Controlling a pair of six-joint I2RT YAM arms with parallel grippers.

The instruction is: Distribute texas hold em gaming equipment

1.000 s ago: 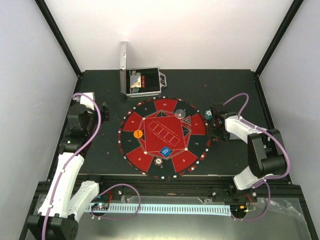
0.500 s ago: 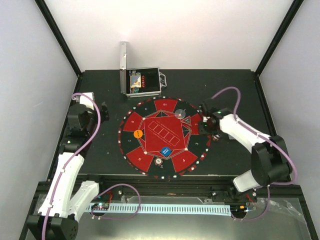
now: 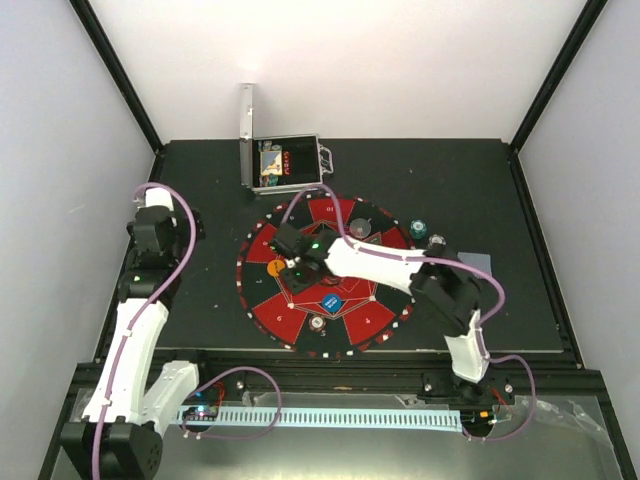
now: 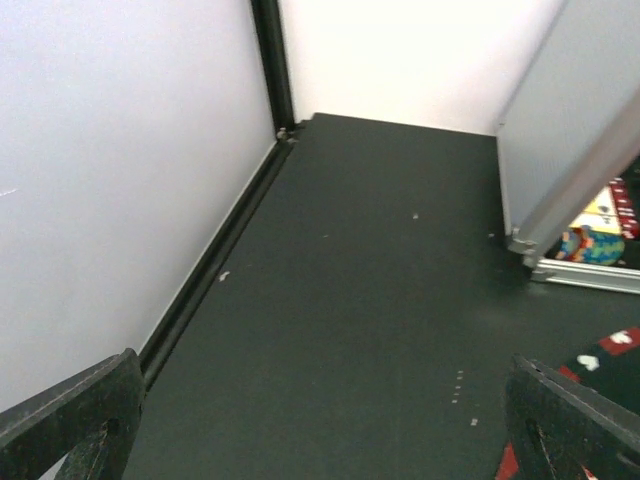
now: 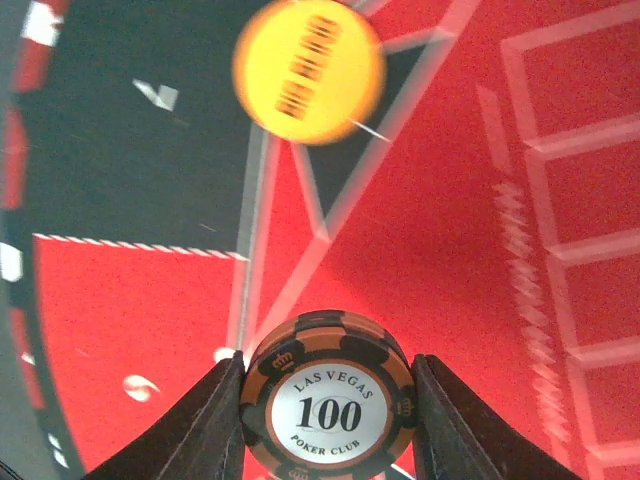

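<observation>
My right gripper [image 5: 328, 395] is shut on a brown-orange and black poker chip [image 5: 328, 412] marked "100", held by its edges between the two fingers. It hangs over the left part of the round red-and-black mat [image 3: 268, 308], just right of the orange disc [image 3: 277, 268] [image 5: 308, 70]. On the mat also lie a blue disc [image 3: 333, 303], a whitish chip [image 3: 317, 323] and a clear disc [image 3: 362, 228]. Teal chips [image 3: 419, 229] sit off the mat's right edge. My left gripper [image 4: 320, 420] is open over bare table at the far left, holding nothing.
The open silver case [image 3: 285, 165] stands behind the mat, its lid upright; its corner [image 4: 575, 240] shows in the left wrist view. A grey card [image 3: 478, 262] lies right of the mat. Side walls with black frame posts close in the table.
My right arm has swung from the table's right side across the mat to its left part, carrying the chip. The left arm has shifted slightly.
</observation>
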